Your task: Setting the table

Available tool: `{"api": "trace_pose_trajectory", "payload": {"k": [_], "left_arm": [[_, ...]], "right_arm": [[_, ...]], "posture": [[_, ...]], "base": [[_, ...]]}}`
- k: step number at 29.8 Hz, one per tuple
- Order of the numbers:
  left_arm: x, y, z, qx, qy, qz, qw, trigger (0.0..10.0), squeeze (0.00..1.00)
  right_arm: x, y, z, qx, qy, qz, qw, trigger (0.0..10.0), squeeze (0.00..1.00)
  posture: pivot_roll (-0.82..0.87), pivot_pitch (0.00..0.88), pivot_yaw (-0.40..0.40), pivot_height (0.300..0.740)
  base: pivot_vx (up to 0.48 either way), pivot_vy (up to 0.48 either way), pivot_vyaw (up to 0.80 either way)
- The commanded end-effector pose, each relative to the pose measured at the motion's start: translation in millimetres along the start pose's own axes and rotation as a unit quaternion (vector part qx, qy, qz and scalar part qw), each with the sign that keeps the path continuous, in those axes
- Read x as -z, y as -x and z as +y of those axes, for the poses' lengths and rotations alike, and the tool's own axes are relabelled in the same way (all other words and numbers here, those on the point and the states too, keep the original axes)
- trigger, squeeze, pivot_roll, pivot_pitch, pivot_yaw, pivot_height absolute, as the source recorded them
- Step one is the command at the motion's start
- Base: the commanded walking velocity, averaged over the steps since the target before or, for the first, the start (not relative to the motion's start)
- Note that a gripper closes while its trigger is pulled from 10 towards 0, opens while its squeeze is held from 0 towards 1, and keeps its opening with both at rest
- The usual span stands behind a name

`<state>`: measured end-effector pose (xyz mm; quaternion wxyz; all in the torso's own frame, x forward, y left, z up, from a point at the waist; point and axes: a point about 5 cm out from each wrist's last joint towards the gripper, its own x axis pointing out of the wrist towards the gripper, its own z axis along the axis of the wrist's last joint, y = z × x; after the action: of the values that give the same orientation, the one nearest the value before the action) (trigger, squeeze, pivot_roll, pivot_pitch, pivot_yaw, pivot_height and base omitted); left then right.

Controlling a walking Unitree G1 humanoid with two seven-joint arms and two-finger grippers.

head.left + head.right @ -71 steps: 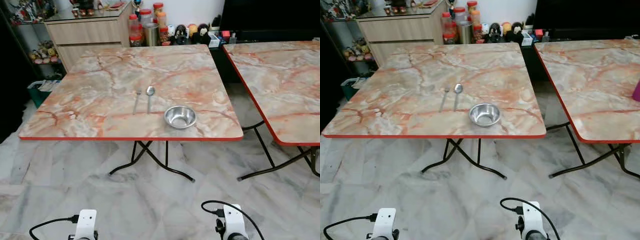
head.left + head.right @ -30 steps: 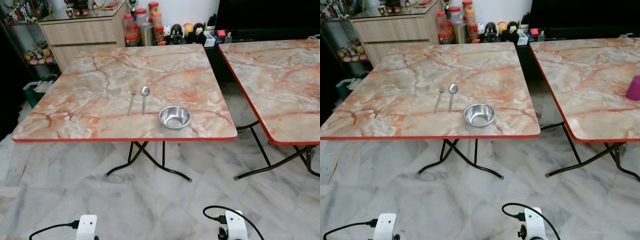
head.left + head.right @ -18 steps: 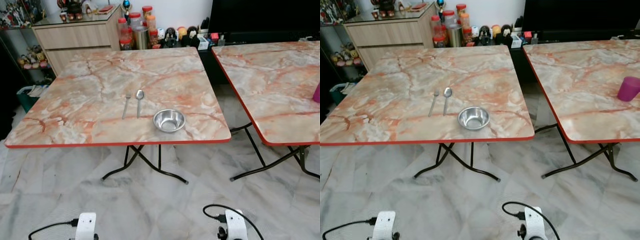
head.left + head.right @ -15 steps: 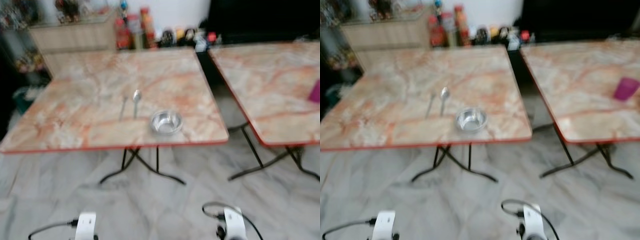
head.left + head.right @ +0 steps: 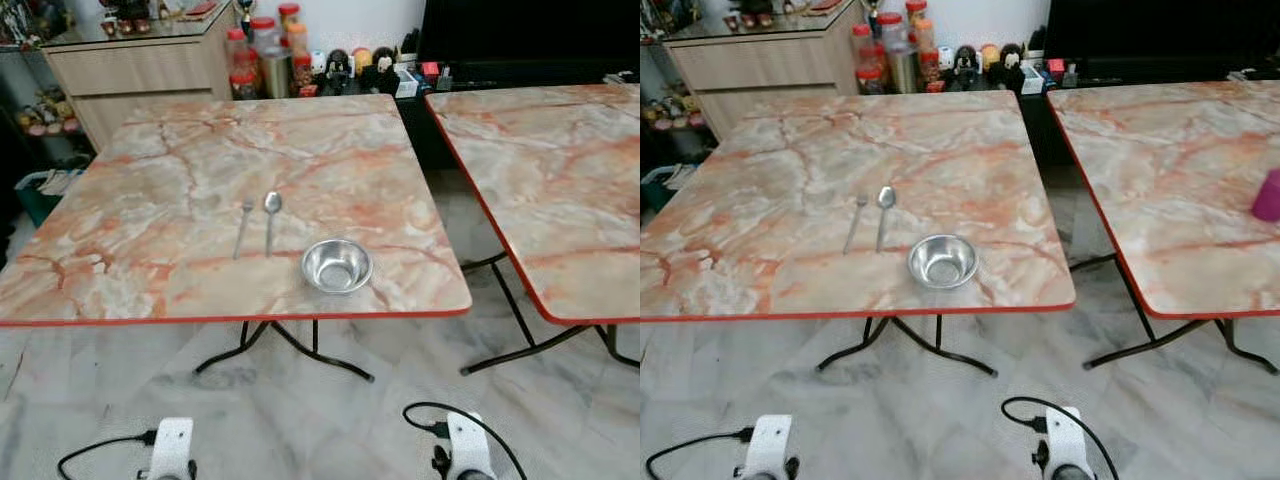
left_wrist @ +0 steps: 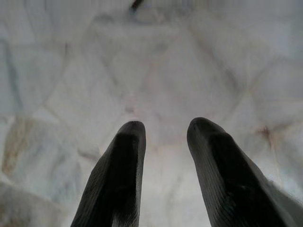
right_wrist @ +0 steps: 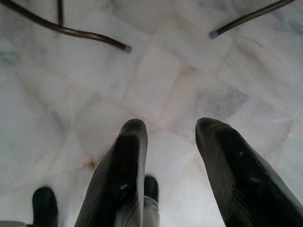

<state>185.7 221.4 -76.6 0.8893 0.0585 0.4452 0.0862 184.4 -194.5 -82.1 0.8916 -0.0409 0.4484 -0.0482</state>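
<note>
bowl: steel bowl (image 5: 337, 266) sits upright, mouth up, near the front edge of the near table, right of centre. Round, so no long axis.
spoon: spoon (image 5: 271, 219) lies flat just behind-left of the bowl, not touching it. Long axis runs front-to-back; its bowl end points away from the robot, handle toward the front edge.
fork: fork (image 5: 243, 227) lies flat just left of the spoon, near parallel with a narrow gap between them. Tines at the far end, handle toward the robot.
near table: marble-pattern top with red edge (image 5: 150, 300) on black folding legs. Bowl, spoon and fork grouped together on it.
second table: same pattern (image 5: 1160, 170), to the right, a gap of floor between the two.
cup: pink cup (image 5: 1268, 195) on the second table at the picture's right edge, well apart from the bowl.
background: wooden cabinet (image 5: 140, 70) behind the near table's far-left corner; jars (image 5: 262, 55) and small figurines against the wall behind its far edge.
left gripper: (image 6: 163, 130) hangs low over the marble floor (image 5: 330, 420) — fingers parted with a moderate gap, nothing between them.
right gripper: (image 7: 170, 130) also low over the floor, near the table leg ends — fingers parted, holding nothing.
</note>
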Motion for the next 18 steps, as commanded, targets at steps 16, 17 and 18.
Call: {"api": "trace_pose_trajectory", "payload": {"k": [16,17,18], "left_arm": [[5.1,1.0,-4.4,0.006,-0.004,0.008,1.000,10.0,0.00],[6.2,1.2,-3.8,0.004,0.000,0.009,1.000,10.0,0.00],[7.7,1.4,-2.5,0.000,0.006,0.011,1.000,10.0,0.00]], "right_arm": [[2.2,0.3,1.2,-0.007,0.015,0.006,1.000,10.0,0.00],[2.3,0.3,1.5,-0.007,0.016,0.006,1.000,10.0,0.00],[2.4,0.3,1.7,-0.008,0.017,0.006,1.000,10.0,0.00]], "posture": [[0.03,0.000,0.040,0.740],[0.03,0.000,0.039,0.740],[0.03,0.000,0.039,0.740]], "base": [[0.282,0.000,0.00],[0.000,0.000,0.00],[0.000,0.000,0.00]]}}
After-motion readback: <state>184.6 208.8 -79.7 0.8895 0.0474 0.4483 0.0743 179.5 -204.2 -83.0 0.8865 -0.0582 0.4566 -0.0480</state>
